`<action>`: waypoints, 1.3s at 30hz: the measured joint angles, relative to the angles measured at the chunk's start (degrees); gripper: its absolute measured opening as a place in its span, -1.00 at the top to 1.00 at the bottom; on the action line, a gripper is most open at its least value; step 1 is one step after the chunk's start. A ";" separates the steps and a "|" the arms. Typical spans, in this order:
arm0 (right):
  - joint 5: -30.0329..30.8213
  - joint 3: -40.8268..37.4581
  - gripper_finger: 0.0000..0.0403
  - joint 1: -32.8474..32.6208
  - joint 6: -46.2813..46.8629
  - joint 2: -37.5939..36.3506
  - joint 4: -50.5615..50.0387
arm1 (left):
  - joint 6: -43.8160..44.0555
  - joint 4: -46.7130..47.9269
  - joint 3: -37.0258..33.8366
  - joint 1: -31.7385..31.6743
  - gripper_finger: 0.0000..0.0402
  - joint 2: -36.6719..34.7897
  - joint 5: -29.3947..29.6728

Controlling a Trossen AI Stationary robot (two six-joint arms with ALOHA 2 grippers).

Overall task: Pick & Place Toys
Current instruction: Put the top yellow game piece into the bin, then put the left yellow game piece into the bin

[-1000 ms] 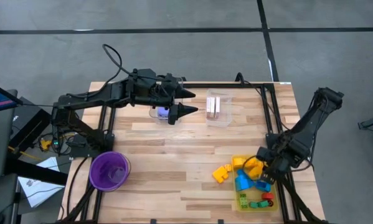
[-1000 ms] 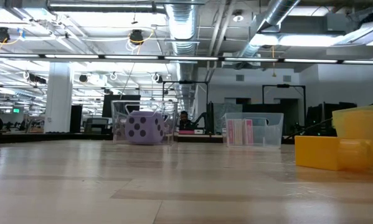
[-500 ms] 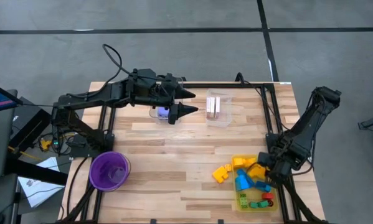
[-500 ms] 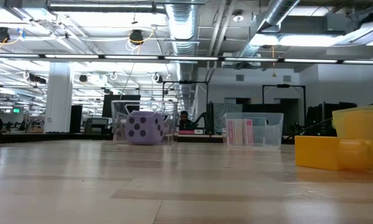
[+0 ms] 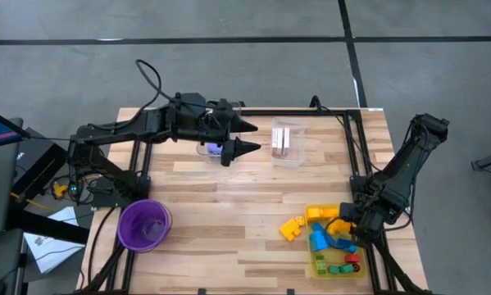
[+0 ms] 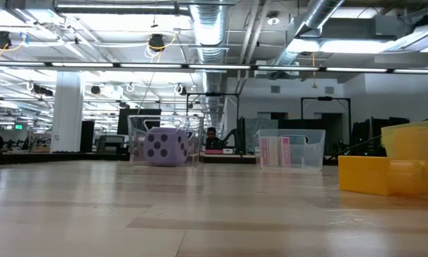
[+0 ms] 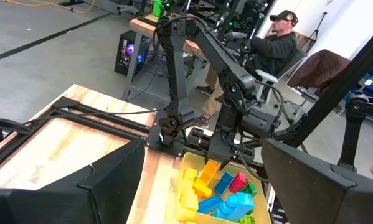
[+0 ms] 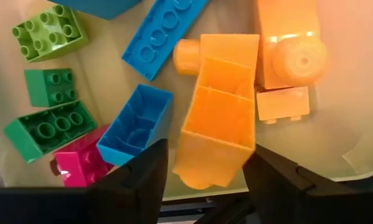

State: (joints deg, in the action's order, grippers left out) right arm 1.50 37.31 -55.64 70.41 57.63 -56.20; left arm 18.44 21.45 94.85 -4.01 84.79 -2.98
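Note:
Toy blocks in yellow, orange, blue, green and red (image 5: 331,239) lie in and beside a yellow tray (image 5: 320,267) at the near right. My right gripper (image 5: 349,224) points down into the tray. It is open, with a finger on each side of an orange block (image 8: 218,124). A purple dotted die (image 6: 163,146) sits in a clear box at the far left. Pink-white cards (image 5: 280,139) stand in another clear box. My left gripper (image 5: 247,137) hovers open and level, high above the die, holding nothing. My right gripper comes from above, its fingers (image 8: 146,177) flanking the long sides of the orange block at one end (image 8: 202,168). I cannot tell whether they touch it. The block lies open side up in the tray among the other pieces.
A purple round cup (image 5: 144,224) stands at the near left. Yellow blocks (image 5: 293,227) lie on the wood just left of the tray. The middle of the table is bare wood. A seated person (image 7: 279,43) shows beyond the table's right side.
My right gripper has rolled about its own axis over the tray and settled slightly lower, toward the table's near edge. The orange block has come down with it among the tray's pieces.

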 joint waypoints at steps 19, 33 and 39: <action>8.16 10.79 -0.03 0.26 0.21 -1.20 -14.01 | -0.49 -0.02 0.00 0.79 -0.59 0.00 0.02; 35.56 17.09 -0.03 0.26 6.42 -13.48 -12.51 | -2.50 -1.82 -0.04 7.63 -0.59 2.93 13.03; 40.88 17.47 -0.03 0.26 -1.00 -18.71 -5.52 | -2.53 -3.57 -0.04 11.15 -0.73 10.25 13.66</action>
State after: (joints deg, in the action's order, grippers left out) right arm 42.38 54.78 -55.37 69.41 38.92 -61.72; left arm 15.91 17.88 94.80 7.15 95.04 10.68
